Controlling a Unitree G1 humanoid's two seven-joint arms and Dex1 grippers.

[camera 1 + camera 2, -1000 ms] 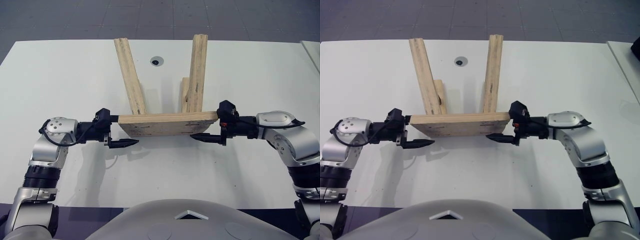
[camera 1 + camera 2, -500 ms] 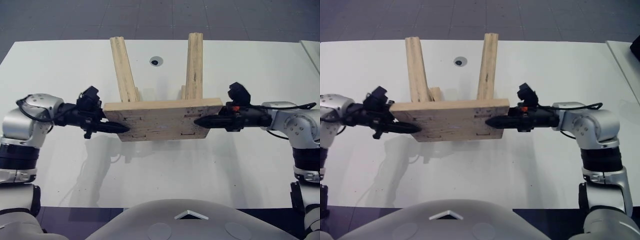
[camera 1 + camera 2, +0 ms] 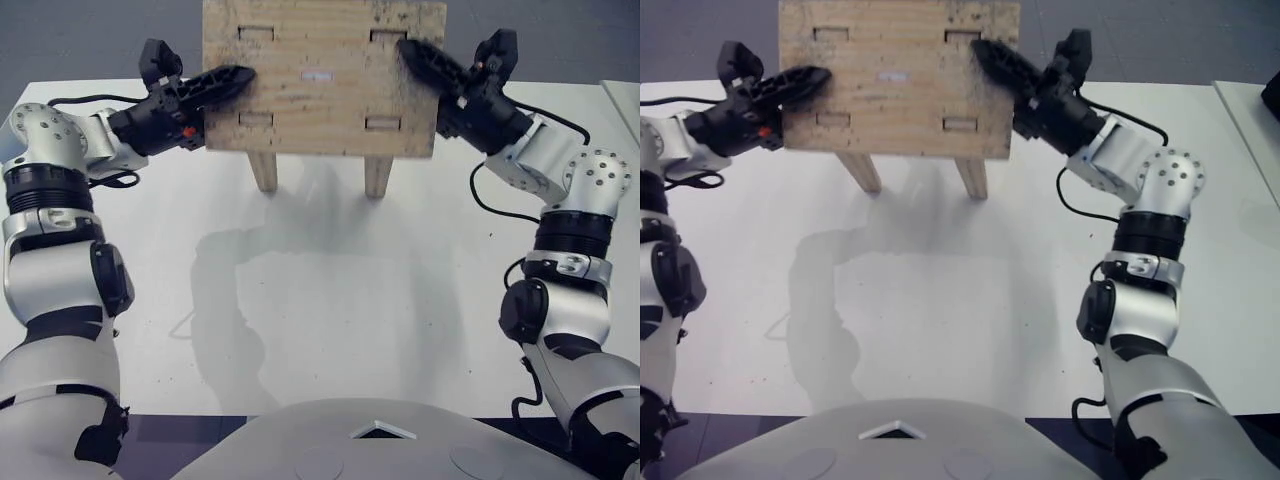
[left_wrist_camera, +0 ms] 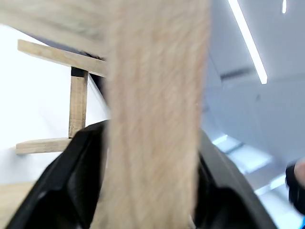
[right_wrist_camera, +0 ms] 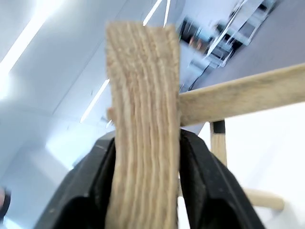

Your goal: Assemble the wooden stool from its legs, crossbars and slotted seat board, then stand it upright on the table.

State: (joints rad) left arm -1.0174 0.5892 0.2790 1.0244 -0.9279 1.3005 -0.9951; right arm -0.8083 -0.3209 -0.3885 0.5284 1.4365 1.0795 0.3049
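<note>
The assembled wooden stool hangs above the white table (image 3: 320,310), its slotted seat board (image 3: 320,80) facing me and two legs (image 3: 263,170) (image 3: 377,175) showing below it, pointing down toward the table. My left gripper (image 3: 235,78) is shut on the board's left edge and my right gripper (image 3: 415,55) on its right edge. In the left wrist view the board's edge (image 4: 152,119) runs between the black fingers (image 4: 76,181), with a crossbar (image 4: 77,102) beyond. In the right wrist view the board's edge (image 5: 143,119) sits clamped between the fingers (image 5: 90,186), beside a leg (image 5: 238,95).
The stool's shadow (image 3: 290,260) falls on the table's middle. A second white table's corner (image 3: 626,95) shows at the far right. Dark tiled floor (image 3: 100,40) lies beyond the far edge.
Both arms have risen and swung the stool up: the seat board went from lying near the table with legs pointing away to facing me high up, legs pointing down.
</note>
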